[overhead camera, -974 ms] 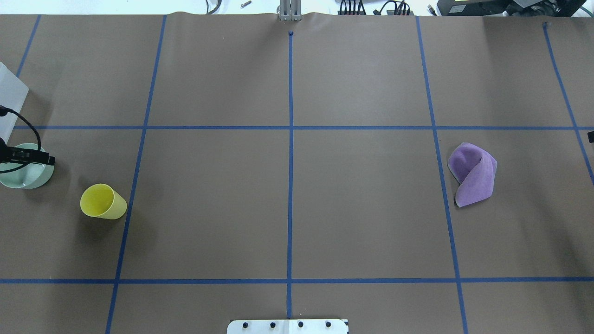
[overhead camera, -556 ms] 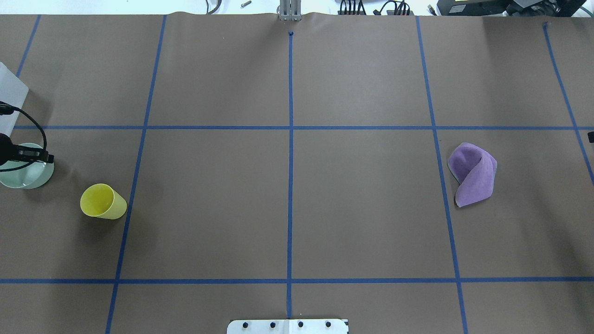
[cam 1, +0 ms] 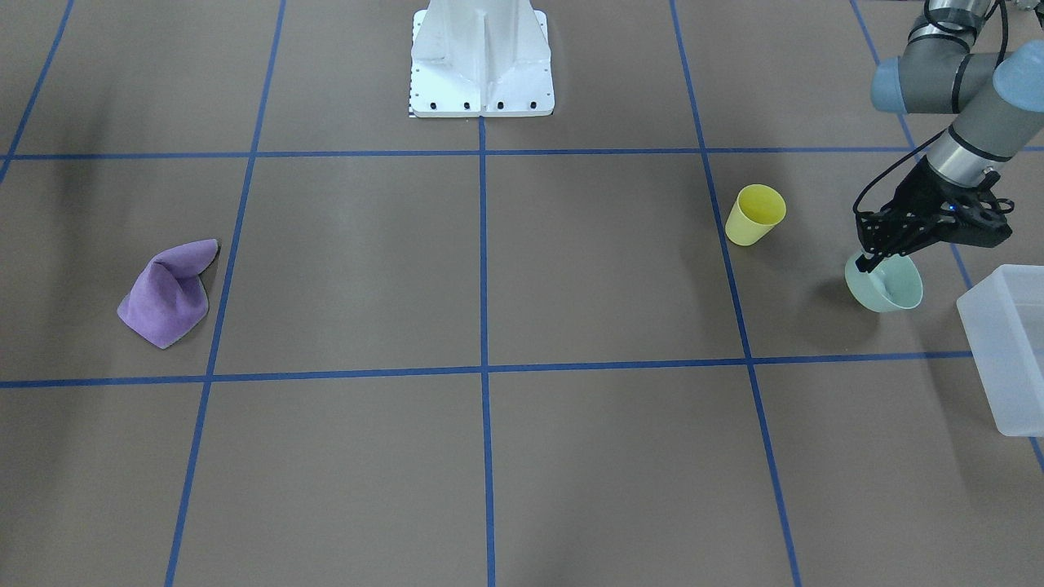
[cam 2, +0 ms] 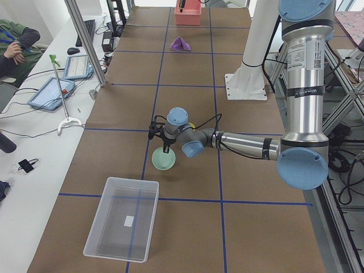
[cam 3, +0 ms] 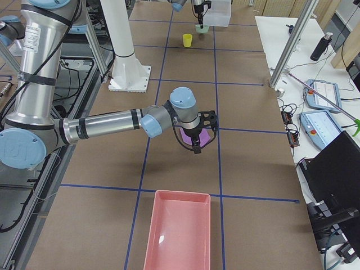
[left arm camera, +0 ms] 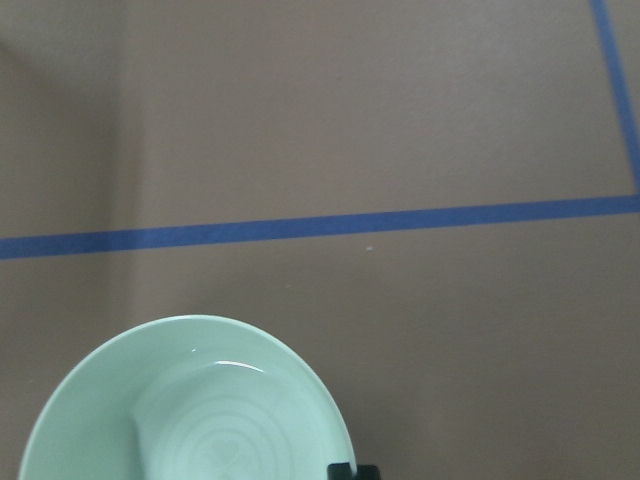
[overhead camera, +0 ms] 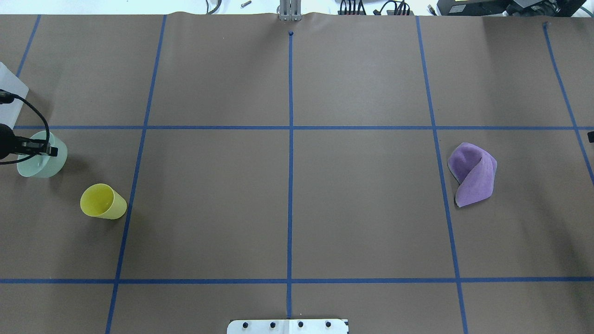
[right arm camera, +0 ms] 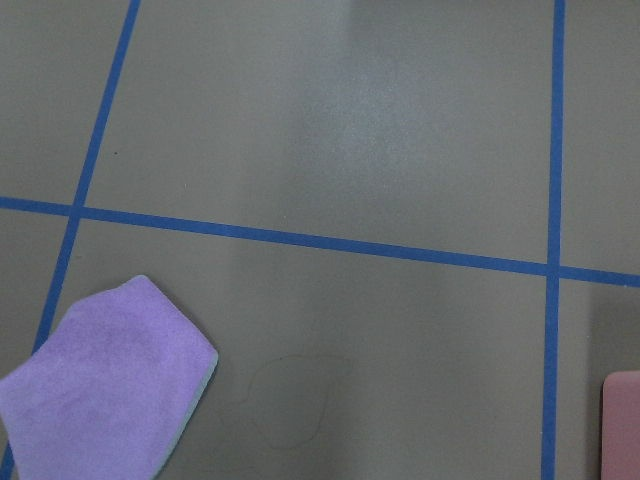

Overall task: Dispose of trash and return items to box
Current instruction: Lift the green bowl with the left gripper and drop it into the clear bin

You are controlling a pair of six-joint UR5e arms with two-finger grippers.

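Note:
My left gripper (cam 1: 869, 261) is shut on the rim of the pale mint-green bowl (cam 1: 887, 285) and holds it tilted, just off the table. The gripper (overhead camera: 50, 151) and bowl (overhead camera: 41, 160) show at the overhead view's left edge, and the bowl also shows in the left wrist view (left arm camera: 200, 410). The yellow cup (overhead camera: 103, 201) stands upright near it (cam 1: 754, 214). The frosted translucent box (cam 1: 1007, 350) stands empty beyond the bowl (cam 2: 122, 224). My right gripper (cam 3: 197, 147) hovers over a purple cloth (cam 3: 203, 136); it is open.
The purple cloth (overhead camera: 473, 174) lies crumpled on the right side of the table (cam 1: 167, 293). A pink bin (cam 3: 179, 233) stands at the table's right end. The robot's white base plate (cam 1: 481, 73) is at the middle of the near edge.
My left gripper has lifted the mint-green bowl off the table and carried it a little up and to the right in the overhead view. The cup and the cloth have not moved.

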